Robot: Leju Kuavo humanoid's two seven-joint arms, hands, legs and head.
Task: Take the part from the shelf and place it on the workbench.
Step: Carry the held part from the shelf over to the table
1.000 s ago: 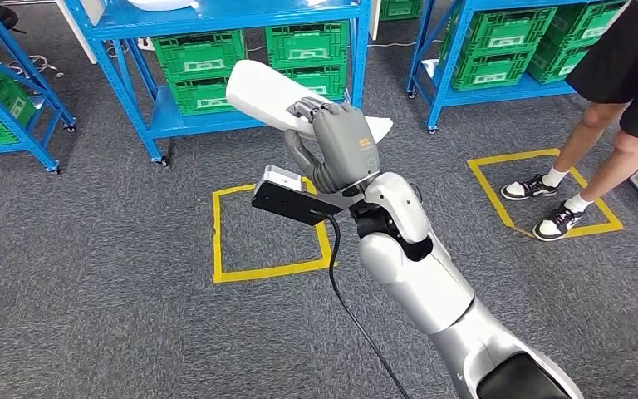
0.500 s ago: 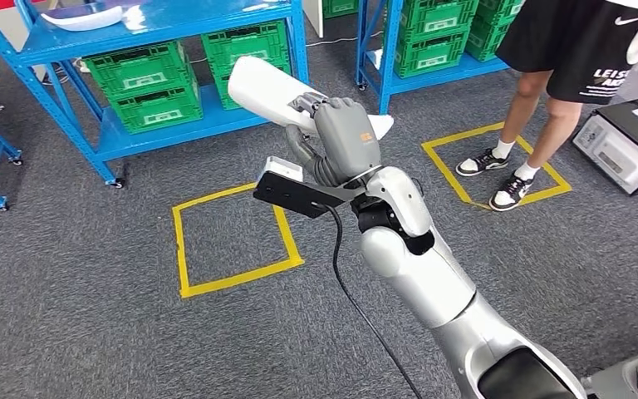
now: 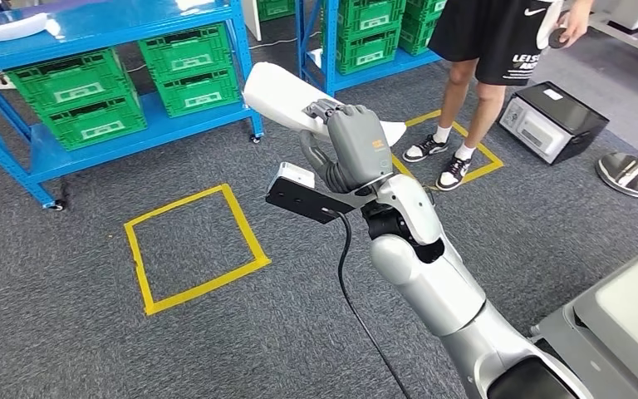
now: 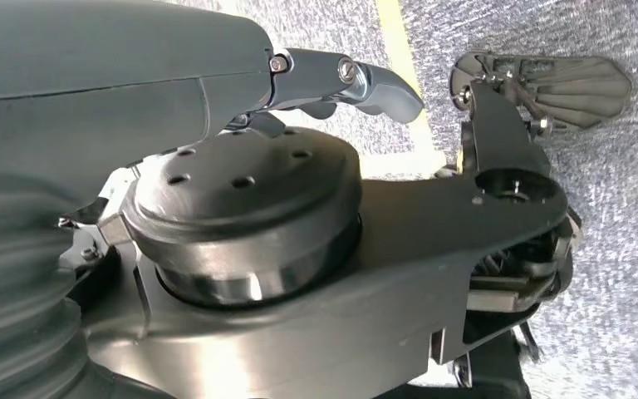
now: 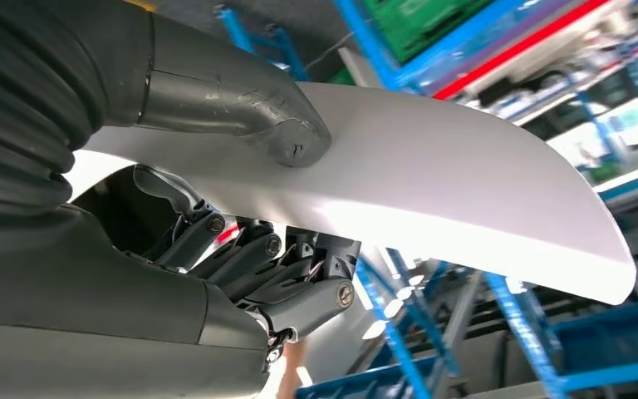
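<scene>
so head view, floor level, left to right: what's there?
Blue shelf with green crates → yellow tape square → right hand holding the white part → person's shoes → grey box → round stand base.

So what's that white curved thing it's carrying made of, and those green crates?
The white part looks like moulded plastic or painted composite: a smooth, thin, curved shell with a soft sheen; I can't say which. The right hand grips it. The green crates look like rigid plastic, matte, with ribbed slotted walls.
</scene>
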